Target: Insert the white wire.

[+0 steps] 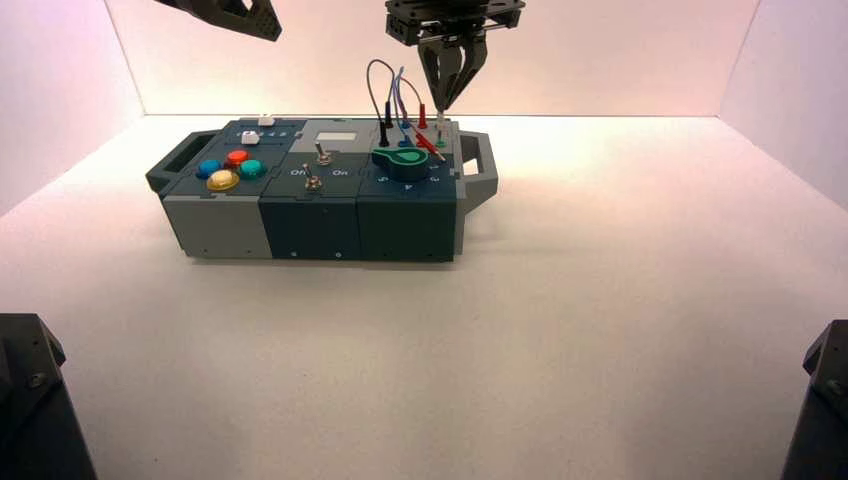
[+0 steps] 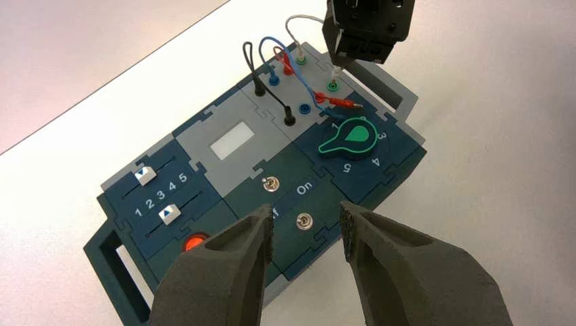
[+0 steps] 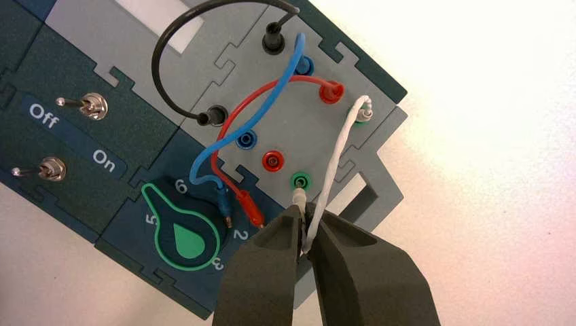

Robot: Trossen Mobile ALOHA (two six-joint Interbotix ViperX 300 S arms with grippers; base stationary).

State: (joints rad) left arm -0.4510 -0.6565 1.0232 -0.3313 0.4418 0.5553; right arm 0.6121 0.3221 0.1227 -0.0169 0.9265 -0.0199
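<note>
The white wire (image 3: pixel 337 153) loops up from a far green socket (image 3: pixel 362 112), where one end is plugged in. Its other whitish plug (image 3: pixel 297 197) is pinched in my right gripper (image 3: pixel 303 216), which is shut on it at the back right corner of the box (image 1: pixel 310 215). The plug stands upright with its tip at the mouth of the near green socket (image 3: pixel 301 180); how deep it sits I cannot tell. In the high view the right gripper (image 1: pixel 447 100) points straight down at that corner. My left gripper (image 2: pixel 307 221) hangs open, high over the toggle switches, holding nothing.
A black wire (image 3: pixel 178 51) loops between two black sockets. Blue wire (image 3: pixel 253 109) and red wire (image 3: pixel 234 122) have loose plugs lying by the green knob (image 3: pixel 182 234). Two toggle switches (image 3: pixel 92 106) sit by the Off/On lettering. The box's handle (image 3: pixel 370 197) is beside the sockets.
</note>
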